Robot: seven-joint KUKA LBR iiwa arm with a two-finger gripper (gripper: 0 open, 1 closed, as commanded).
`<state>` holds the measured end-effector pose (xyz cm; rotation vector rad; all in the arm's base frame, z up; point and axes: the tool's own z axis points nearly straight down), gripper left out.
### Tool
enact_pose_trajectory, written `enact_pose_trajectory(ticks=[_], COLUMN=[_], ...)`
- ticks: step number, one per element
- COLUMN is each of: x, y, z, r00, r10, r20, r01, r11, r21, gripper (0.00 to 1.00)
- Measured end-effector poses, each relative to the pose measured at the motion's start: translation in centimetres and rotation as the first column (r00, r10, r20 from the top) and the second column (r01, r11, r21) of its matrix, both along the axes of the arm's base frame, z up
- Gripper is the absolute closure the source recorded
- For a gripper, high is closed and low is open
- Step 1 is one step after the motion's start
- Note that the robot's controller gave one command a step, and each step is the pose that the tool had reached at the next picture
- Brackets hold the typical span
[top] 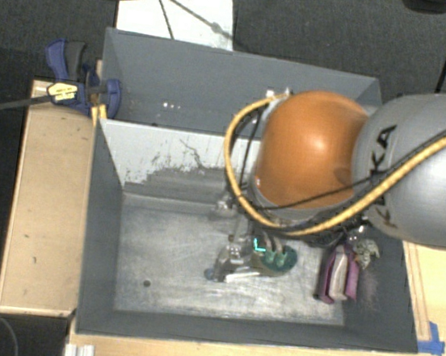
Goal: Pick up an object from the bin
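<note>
The grey bin point(167, 166) holds only a few things, all on the middle and right of its floor; the left part of the floor is bare, scuffed metal. The arm point(430, 184) reaches in from the right, and its orange cover point(308, 148) and a looped yellow-and-black cable point(231, 137) hang over the bin's rear half. Below the cover, the gripper point(235, 254) is low over the middle of the floor. It stands directly above a small silvery thing point(236, 275) with a bluish left end, which lies flat towards the front wall. Whether the jaws are spread, pressed together or pinching that thing cannot be told. Just to the right of the gripper lies a green rounded thing point(279, 259), touching or nearly touching the silvery one. Well to the right, near the right wall, a purple-and-white thing point(337, 276) stands upright. A small pale thing point(364, 250) sits just behind it in shadow.
</note>
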<state>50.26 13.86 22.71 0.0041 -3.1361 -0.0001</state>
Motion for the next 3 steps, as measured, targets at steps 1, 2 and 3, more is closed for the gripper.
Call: enact_pose_trajectory(ticks=[1,2,3], x=[3.1,1.8,2.0], y=[-5.8,-9.1,-9.1], z=[-11.7,-15.4,-15.2], r00=[0.999,0.960,0.959], r10=[-0.050,-0.279,-0.282], r20=[0.002,0.013,0.019], r01=[0.050,0.278,0.282], r11=[0.999,0.960,0.959], r21=[-0.002,0.004,0.006], gripper=[0.00,0.00,1.00])
